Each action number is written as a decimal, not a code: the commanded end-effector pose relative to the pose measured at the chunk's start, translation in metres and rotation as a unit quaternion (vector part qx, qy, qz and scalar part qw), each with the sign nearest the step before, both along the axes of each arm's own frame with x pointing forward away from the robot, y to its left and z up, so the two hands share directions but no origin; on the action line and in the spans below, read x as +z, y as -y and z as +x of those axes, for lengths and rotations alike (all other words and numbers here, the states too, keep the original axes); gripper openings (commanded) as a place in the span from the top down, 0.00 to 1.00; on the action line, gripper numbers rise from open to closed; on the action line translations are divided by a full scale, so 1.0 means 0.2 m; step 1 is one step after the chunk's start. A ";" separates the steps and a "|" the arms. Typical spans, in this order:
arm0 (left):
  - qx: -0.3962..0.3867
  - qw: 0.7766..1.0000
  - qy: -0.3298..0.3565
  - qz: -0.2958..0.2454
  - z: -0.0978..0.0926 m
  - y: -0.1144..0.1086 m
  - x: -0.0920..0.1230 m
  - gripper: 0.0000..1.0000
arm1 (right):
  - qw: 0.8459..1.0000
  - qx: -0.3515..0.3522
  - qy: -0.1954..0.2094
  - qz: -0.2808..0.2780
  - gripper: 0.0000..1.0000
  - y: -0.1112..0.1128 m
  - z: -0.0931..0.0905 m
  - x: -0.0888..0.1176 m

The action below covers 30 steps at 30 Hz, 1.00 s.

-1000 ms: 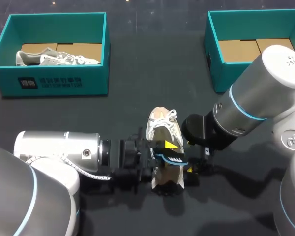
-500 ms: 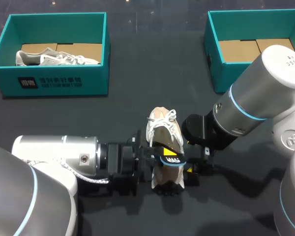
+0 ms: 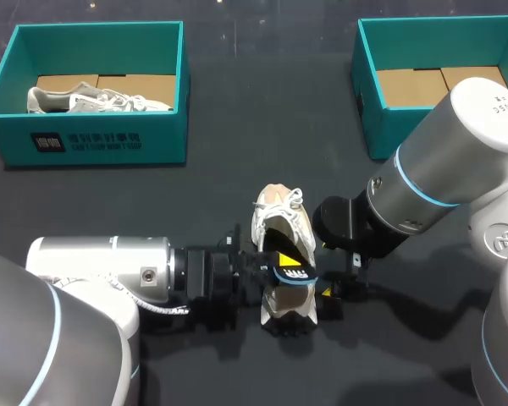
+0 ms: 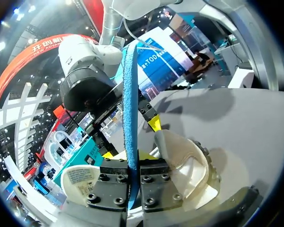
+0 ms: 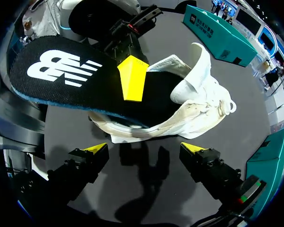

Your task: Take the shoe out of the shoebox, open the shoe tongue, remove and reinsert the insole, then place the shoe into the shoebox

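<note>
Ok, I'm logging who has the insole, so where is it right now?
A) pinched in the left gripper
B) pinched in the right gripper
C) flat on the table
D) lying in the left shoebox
A: the insole is clamped in the left gripper above the shoe; the right gripper is open.

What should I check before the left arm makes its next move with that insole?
1. Grip: ok. The left gripper is shut on the insole, one finger on each face.
2. Insole free of the shoe: not ok. Its front end lies inside the shoe's opening.
3. Tongue held open: ok. It stands up off the opening.
4. Shoe steadied: not ok. The right gripper is open beside the shoe, with neither finger touching it.
5. Room in the shoebox on the right: ok where it shows, though my right arm hides part of it.
</note>
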<state>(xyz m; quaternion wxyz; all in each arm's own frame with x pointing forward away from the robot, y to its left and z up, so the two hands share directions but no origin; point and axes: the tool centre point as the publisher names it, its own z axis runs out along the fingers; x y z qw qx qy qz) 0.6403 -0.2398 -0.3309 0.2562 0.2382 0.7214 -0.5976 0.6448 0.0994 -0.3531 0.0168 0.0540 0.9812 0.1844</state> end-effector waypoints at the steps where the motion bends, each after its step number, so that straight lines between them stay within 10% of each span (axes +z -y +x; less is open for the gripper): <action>1: 0.000 1.000 0.001 0.002 0.03 0.03 -0.03 1.00 | 1.000 0.000 0.001 0.000 0.00 0.00 -0.01 0.00; 7: -0.003 1.000 -0.003 0.004 0.00 0.02 -0.01 0.99 | 1.000 0.000 0.001 0.000 0.00 0.00 -0.01 0.00; 12: -0.005 1.000 -0.008 -0.004 -0.03 0.00 0.03 0.74 | 1.000 0.000 0.001 0.000 0.00 0.00 -0.01 0.00; 17: -0.012 1.000 -0.006 -0.020 -0.06 -0.02 0.09 0.69 | 1.000 0.000 0.001 0.000 0.00 0.00 -0.01 0.00; 24: -0.024 0.999 0.005 -0.041 -0.10 -0.04 0.15 0.71 | 1.000 0.000 0.001 0.000 0.00 0.00 -0.01 0.00; 30: -0.029 0.999 0.017 -0.039 -0.08 -0.02 0.13 1.00 | 1.000 0.000 0.001 0.000 0.00 0.00 -0.01 0.00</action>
